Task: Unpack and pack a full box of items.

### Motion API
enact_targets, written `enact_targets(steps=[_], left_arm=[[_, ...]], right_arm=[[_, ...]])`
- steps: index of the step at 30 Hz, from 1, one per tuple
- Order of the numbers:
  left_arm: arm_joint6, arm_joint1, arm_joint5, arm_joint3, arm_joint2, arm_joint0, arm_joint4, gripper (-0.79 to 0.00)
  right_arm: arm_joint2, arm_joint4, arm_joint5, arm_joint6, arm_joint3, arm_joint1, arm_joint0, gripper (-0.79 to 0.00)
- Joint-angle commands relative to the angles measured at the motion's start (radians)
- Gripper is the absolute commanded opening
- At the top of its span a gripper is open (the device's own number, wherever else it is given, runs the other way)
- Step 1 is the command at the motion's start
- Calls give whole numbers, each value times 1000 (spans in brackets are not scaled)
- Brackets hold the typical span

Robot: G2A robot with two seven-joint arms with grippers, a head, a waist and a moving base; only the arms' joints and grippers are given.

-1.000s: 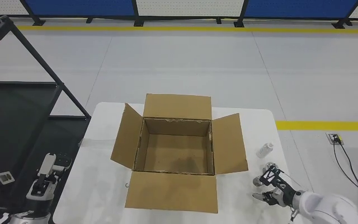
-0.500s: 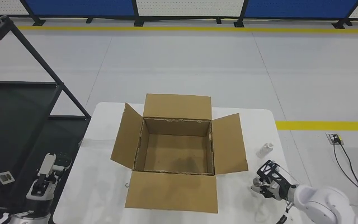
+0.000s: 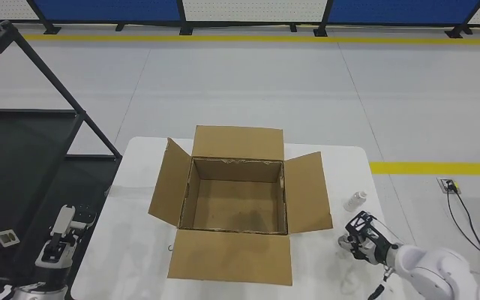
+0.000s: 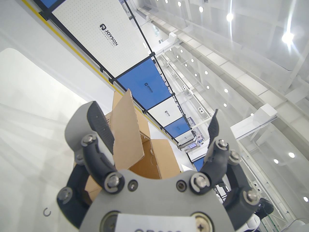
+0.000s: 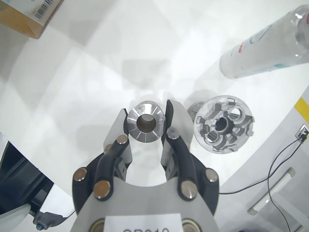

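Note:
An open cardboard box [image 3: 236,206] stands mid-table, its inside bare, flaps spread out. My right gripper [image 5: 146,119] is at the table's right side near the front, shut on a silver metal cone-shaped part [image 5: 145,124] with a hole through its middle. In the top view this gripper [image 3: 358,238] sits right of the box's right flap. A grey metal gear-like part [image 5: 223,127] stands on the table just beside the held part. A clear bottle [image 5: 263,54] stands farther off; the top view shows the bottle [image 3: 355,199] behind the gripper. My left gripper [image 4: 154,126] is open with nothing in it, the box [image 4: 135,141] beyond it.
The white table [image 3: 135,225] has free room left of the box. A black metal rack [image 3: 45,142] stands off the table's left side. A cable and a floor socket [image 3: 448,185] lie to the right of the table.
The right gripper has moved a little toward the box and away from the front edge, and has gone from spread fingers to shut on the silver part. The left arm has stayed still.

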Motion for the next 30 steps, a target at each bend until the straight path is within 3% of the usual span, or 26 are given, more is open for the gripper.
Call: enact_targets(steps=[1,11,18,23,30], left_arm=[[0,0,0,0,0,0,0,0],[0,0,0,0,0,0,0,0],[0,0,0,0,0,0,0,0],[0,0,0,0,0,0,0,0],[0,0,0,0,0,0,0,0]], right_arm=[[28,3,4,-25,-54,3,-33,-785],[237,64,124,-170,-475,5,-268,-785],[269,132,196,-184,-679,0,-309,-785],[135,94,196,-151,-679,4,-184,-785],[-227,-42,336,51,-679,-11,105,-785]])
